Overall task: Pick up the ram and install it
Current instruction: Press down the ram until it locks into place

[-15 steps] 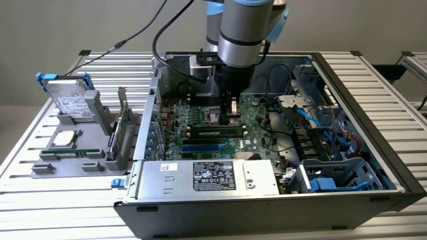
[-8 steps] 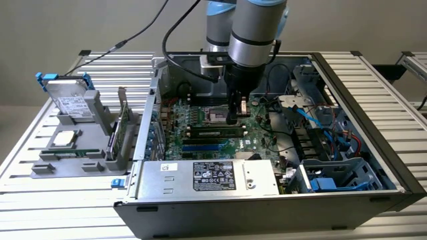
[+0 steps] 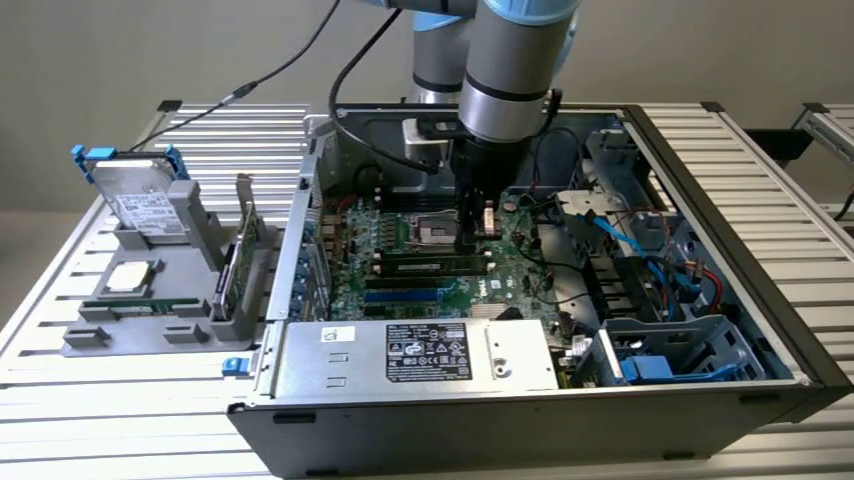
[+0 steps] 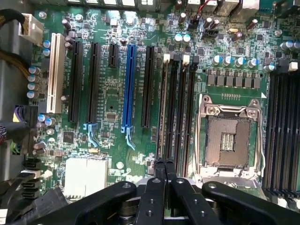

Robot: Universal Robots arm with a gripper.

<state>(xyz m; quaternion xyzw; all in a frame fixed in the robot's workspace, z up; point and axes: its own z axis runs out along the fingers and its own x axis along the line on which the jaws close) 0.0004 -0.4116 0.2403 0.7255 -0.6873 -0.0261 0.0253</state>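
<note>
tool closed tight, empty, over ram: long narrow green stick, black chips, upright on motherboard.

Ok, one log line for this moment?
pincer: shut, holding nothing | position: over one end of the memory slots | ram: standing in a slot | contact: cannot tell
</note>
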